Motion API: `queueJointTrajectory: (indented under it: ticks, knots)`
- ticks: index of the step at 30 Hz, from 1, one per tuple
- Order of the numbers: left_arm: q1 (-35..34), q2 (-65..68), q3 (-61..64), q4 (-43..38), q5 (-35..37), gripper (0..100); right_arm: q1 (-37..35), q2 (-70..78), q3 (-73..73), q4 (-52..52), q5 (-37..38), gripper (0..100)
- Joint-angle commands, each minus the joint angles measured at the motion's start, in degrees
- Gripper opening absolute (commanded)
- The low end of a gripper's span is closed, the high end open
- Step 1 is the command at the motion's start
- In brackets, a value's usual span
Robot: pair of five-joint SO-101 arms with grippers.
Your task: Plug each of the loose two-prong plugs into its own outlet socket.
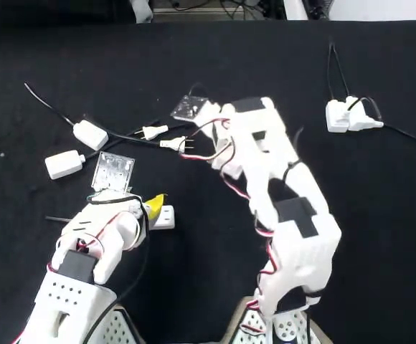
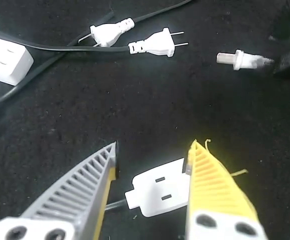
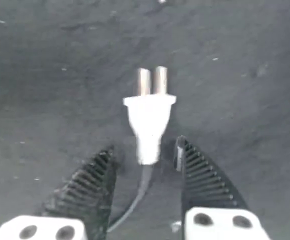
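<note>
Black table (image 1: 380, 236), cords everywhere. The left gripper (image 2: 154, 145) sits spread wide around an outlet socket (image 2: 157, 192), likely to pin it steady. The right gripper (image 3: 145, 146), fingers apart, brackets a two-prong plug (image 3: 149, 117) lying flat, lined up to grab.

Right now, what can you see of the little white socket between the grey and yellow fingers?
The small white plastic outlet socket is a flat, rounded block with two dark slots on top. It lies flat on the black table cover, and a thin black cord leaves one end. It sits inside the open left gripper: the yellow ribbed finger seems to touch its side, while the grey ribbed finger stands apart.
</note>
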Motion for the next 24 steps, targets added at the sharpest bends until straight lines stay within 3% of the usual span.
queueJointTrajectory:
  ticks: [1,11,15,24]
  knots:
    - [0.13,-0.26,-1.36,0.35,0.0,23,1.76,1.36,-5.32,-0.7,3.25,15.8]
    - [0.13,-0.26,-1.36,0.35,-0.09,23,2.11,5.67,-6.29,-1.05,5.19,15.5]
    - [0.13,-0.26,-1.36,0.35,-0.09,23,2.29,5.76,-8.57,-1.05,4.84,0.5]
    - [0.13,-0.26,-1.45,0.35,-0.09,23,2.46,1.36,-8.92,2.02,1.93,1.0]
